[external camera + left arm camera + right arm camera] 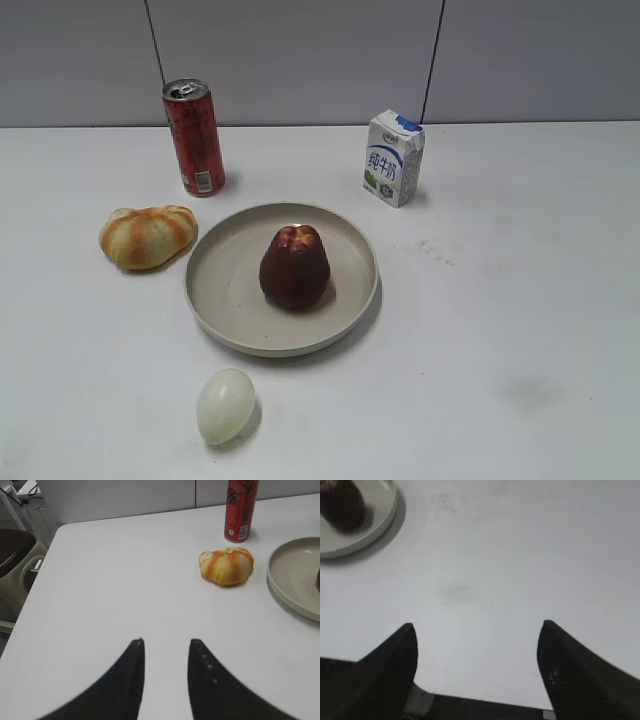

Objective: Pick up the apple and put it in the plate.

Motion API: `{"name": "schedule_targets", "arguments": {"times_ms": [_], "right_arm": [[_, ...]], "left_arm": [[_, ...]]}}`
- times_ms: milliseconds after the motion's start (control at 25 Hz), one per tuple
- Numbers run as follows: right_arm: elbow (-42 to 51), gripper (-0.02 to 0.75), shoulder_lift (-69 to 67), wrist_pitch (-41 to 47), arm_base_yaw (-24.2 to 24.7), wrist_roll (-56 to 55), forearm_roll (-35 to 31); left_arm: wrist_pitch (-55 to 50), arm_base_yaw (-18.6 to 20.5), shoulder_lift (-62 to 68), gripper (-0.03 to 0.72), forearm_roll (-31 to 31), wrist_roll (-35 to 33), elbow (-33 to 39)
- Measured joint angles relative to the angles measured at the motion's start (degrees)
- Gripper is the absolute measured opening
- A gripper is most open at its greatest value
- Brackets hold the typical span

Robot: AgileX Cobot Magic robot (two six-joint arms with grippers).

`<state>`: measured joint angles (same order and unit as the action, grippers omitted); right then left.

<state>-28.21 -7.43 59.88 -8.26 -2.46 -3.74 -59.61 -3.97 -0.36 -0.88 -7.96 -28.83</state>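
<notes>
The dark maroon apple [294, 265] stands inside the beige plate [226, 290] at the middle of the white table. The right wrist view shows the apple [342, 505] blurred in the plate [382, 515] at its top left. The left wrist view shows the plate's edge [290, 575] at its right. My left gripper [166, 642] is open and empty over bare table, left of the plate. My right gripper [477, 627] is wide open and empty over bare table, well away from the plate. Neither gripper shows in the exterior view.
A red can [194, 137] stands behind the plate on the left, a white milk carton [393, 158] behind on the right. An orange-striped bun [148, 236] lies left of the plate, a pale egg [226, 405] in front. The table's left edge [45, 555] shows.
</notes>
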Motion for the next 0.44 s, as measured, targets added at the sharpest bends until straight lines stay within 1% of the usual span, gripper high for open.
{"name": "schedule_targets", "arguments": {"times_ms": [120,440], "right_arm": [[0.0,0.589,5.6,0.0,2.9,0.0,0.0],[0.0,0.589,7.7,0.0,3.3,0.0,-1.1]], "left_arm": [[0.0,0.0,0.0,0.236,0.0,0.0,0.0],[0.0,0.0,0.0,0.236,0.0,0.0,0.0]]}}
